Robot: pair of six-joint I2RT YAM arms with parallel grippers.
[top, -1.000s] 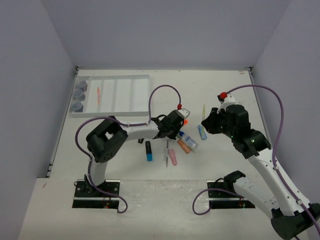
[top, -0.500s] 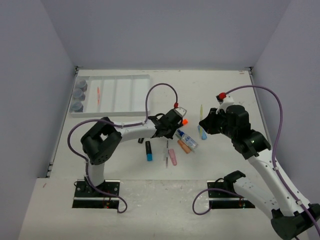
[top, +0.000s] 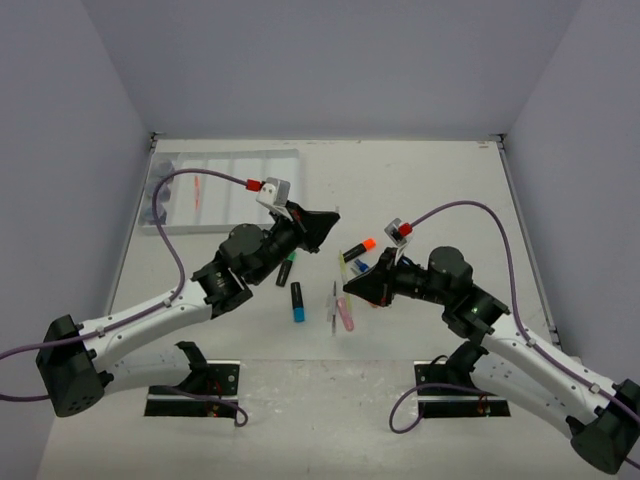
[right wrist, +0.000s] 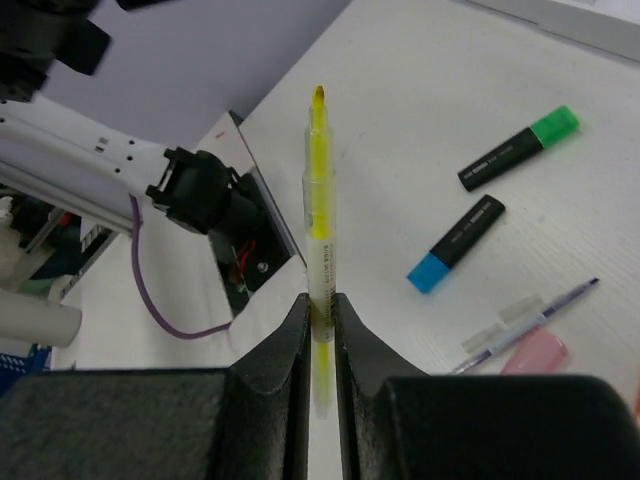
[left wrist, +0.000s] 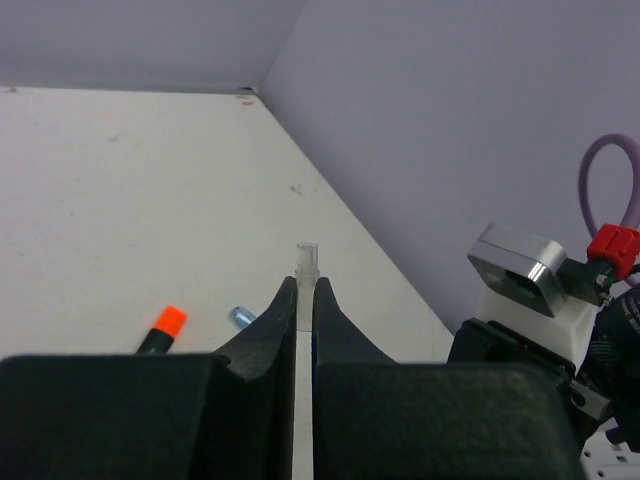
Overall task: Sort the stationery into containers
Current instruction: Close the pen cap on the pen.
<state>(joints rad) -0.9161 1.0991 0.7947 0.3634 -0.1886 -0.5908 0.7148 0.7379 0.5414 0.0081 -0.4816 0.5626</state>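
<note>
1. Left arm: I am seeing the left gripper (left wrist: 306,288) with both fingers pressed together on a thin clear item (left wrist: 307,256). Only the item's tip is protruding past the fingertips, so I cannot tell what kind of stationery it is. The gripper is hanging above the table (top: 440,190), near its middle.

2. Right arm: I am seeing the right gripper (right wrist: 320,305) clamped on a yellow pen (right wrist: 318,200). The pen is sitting crosswise in the fingers and is held clear of the table.

3. Loose stationery: several items are lying on the table between the 2 arms.
- The green highlighter (right wrist: 520,148) and the blue highlighter (right wrist: 455,245) are lying near each other but apart.
- The thin pen (right wrist: 530,315) is lying just beside the pink eraser (right wrist: 535,352).
- The orange highlighter (top: 358,247) is lying further toward the far edge.

4. Container: the white tray (top: 250,185) is sitting at the far left of the table, well apart from both grippers.
</note>
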